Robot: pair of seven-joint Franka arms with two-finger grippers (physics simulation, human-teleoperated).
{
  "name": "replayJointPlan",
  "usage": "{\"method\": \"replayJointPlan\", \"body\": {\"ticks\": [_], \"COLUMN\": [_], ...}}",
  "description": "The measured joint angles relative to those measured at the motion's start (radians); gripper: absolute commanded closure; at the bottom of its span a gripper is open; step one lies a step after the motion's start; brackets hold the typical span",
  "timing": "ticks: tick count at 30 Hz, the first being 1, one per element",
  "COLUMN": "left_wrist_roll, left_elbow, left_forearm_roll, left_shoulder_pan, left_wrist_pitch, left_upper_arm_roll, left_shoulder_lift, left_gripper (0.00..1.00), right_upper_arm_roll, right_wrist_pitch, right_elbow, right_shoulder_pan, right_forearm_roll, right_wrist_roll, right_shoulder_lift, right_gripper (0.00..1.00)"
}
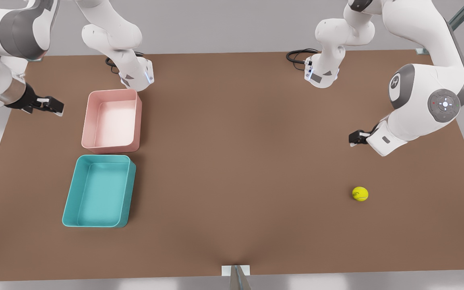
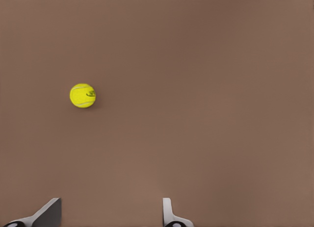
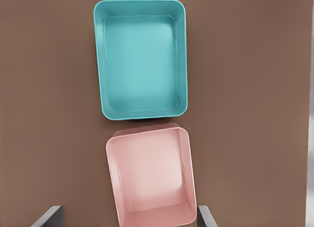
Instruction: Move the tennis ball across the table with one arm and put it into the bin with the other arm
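- The tennis ball [image 1: 360, 193] is lying on the table [image 1: 240, 169] at the front view's right, well apart from the bin [image 1: 99, 191].
- The left gripper [image 1: 355, 139] is hovering near the ball, fingers [image 2: 169, 212] spread, empty.
- The right gripper [image 1: 52, 105] is waiting beside the pink tray [image 1: 112, 121] — fingers apart.

Table [image 1: 232, 169]: carries all items. Bin [image 1: 99, 191]: toward the front view's left, nearer the front edge. Second tray [image 1: 112, 121]: directly behind the bin, just beside it, their short walls close together. Tennis ball [image 1: 360, 193]: toward the front view's right, resting on the table, well apart from both trays, roughly level with the bin.
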State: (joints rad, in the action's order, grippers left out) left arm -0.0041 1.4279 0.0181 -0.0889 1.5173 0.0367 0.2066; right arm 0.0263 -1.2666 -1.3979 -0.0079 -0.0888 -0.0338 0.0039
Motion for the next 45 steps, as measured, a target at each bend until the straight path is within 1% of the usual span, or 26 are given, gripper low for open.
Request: {"method": "replayJointPlan", "body": {"ticks": [3,4,5,12,18,24,27,30,38,45], "left_wrist_roll": [0.005,0.009,0.02,0.223,0.678,1.086,1.243,1.375,1.621,1.759], "left_elbow": [0.002,0.004,0.005,0.003,-0.002,-0.069,-0.077,0.0,0.118,0.129], "left_forearm_roll": [0.001,0.0,-0.002,-0.06,-0.064,-0.069,-0.081,-0.114,-0.156,-0.16], "left_shoulder_pan": [-0.004,-0.002,0.003,0.099,0.206,0.228,0.226,0.227,0.228,0.2], "left_wrist_pitch": [0.006,0.013,0.025,0.262,0.433,0.505,0.557,0.591,0.688,0.737], "left_upper_arm_roll": [-0.009,-0.016,-0.022,-0.034,-0.036,-0.034,-0.034,-0.035,-0.053,-0.078], "left_shoulder_lift": [0.001,0.011,0.033,0.277,0.426,0.449,0.494,0.506,0.539,0.551], "left_gripper": [0.0,0.54,0.78,0.79,0.79,0.79,0.79,0.79,0.79,0.79], "right_upper_arm_roll": [0.0,-0.001,-0.001,0.002,0.004,0.004,0.004,0.004,0.004,-0.005], "right_wrist_pitch": [-0.008,-0.01,-0.012,-0.017,-0.019,-0.019,-0.019,-0.019,-0.02,-0.009], "right_elbow": [0.0,0.0,0.0,-0.002,-0.007,-0.014,-0.018,-0.02,-0.01,0.017], "right_shoulder_pan": [-0.006,-0.009,-0.011,-0.027,-0.047,-0.045,-0.04,-0.039,-0.046,-0.011], "right_forearm_roll": [-0.001,0.0,0.001,0.003,0.013,0.032,0.034,0.036,0.038,0.029], "right_wrist_roll": [0.0,0.0,-0.001,-0.001,-0.002,-0.006,-0.007,-0.008,-0.007,-0.006], "right_shoulder_lift": [0.0,0.0,0.0,0.049,0.069,0.069,0.069,0.069,0.091,0.134], "right_gripper": [0.0,0.0,0.0,0.0,0.0,0.0,0.0,0.0,0.0,0.0]}}
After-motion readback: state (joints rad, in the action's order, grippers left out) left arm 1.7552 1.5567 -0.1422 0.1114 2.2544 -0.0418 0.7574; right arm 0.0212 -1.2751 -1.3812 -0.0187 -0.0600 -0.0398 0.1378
